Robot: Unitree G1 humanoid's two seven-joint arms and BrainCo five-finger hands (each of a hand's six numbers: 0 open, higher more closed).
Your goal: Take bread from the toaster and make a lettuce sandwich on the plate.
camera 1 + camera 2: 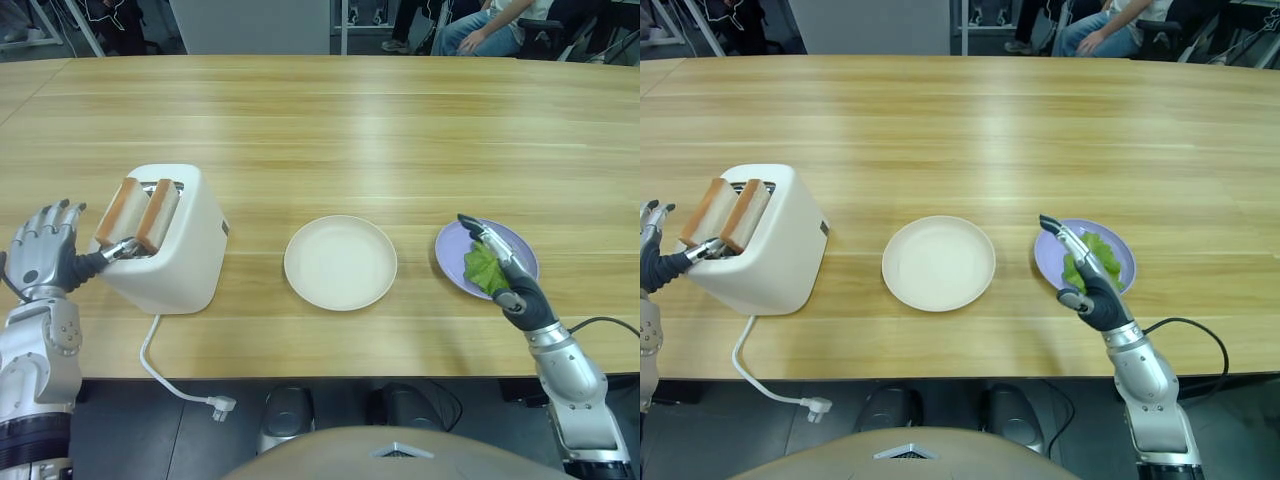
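Observation:
A white toaster [185, 250] stands at the left of the wooden table with two slices of bread [122, 210] [160, 212] sticking up from its slots. My left hand [45, 250] is just left of it, fingers spread upward and the thumb touching the base of the nearer slice. An empty cream plate [340, 262] lies in the middle. At the right, a small purple plate [520, 245] holds a lettuce leaf [482, 268]. My right hand [505, 275] lies over that leaf with its fingers straight, not closed on it.
The toaster's white cord and plug [190, 390] hang over the table's front edge [330, 372]. Bare wood stretches behind the plates to the far edge, where chairs and seated people are.

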